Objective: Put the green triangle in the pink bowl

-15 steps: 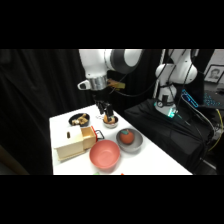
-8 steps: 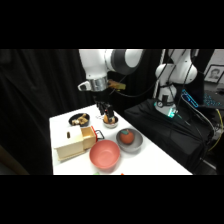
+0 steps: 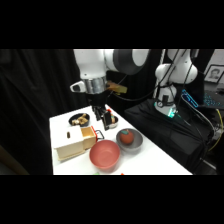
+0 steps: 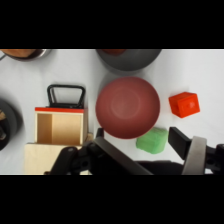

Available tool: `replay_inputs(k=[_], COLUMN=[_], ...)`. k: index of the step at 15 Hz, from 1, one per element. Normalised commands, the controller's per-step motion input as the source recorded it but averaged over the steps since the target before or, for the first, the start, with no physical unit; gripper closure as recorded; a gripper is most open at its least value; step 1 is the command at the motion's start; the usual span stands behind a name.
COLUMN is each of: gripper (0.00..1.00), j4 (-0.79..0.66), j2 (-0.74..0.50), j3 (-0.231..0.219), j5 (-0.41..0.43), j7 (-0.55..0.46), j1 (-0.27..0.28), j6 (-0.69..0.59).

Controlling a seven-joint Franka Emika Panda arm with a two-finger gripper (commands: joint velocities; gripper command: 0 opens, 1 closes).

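Note:
In the wrist view the green triangle lies on the white table, right beside the rim of the pink bowl and outside it. My gripper is open. Its fingers rise from the bottom edge on either side of the green triangle, well above it. In the side view the gripper hangs over the back of the table, behind the pink bowl. The green triangle does not show in the side view.
A grey bowl holding a red-orange round object stands right of the pink bowl. A wooden box with a black handle sits to the left. Small dark dishes stand at the back. A red block lies by the pink bowl.
The arm hovers in almost the same place over the back of the table. Nothing on the table has moved.

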Motion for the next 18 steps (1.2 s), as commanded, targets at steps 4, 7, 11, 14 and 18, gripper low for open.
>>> replay_inputs(k=[4, 7, 11, 14, 18], gripper=[0.00, 0.00, 0.00, 0.00, 0.00], j4=[0.70, 0.64, 0.54, 0.49, 0.47], j2=[0.51, 0.43, 0.35, 0.34, 0.35], j3=[0.000, -0.020, -0.020, -0.027, -0.030], j5=[-0.207, -0.151, -0.064, -0.015, 0.038], j7=[0.30, 0.25, 0.16, 0.11, 0.10], j1=[0.151, 0.161, 0.113, 0.067, 0.049], j6=[-0.13, -0.15, -0.13, -0.05, -0.01])
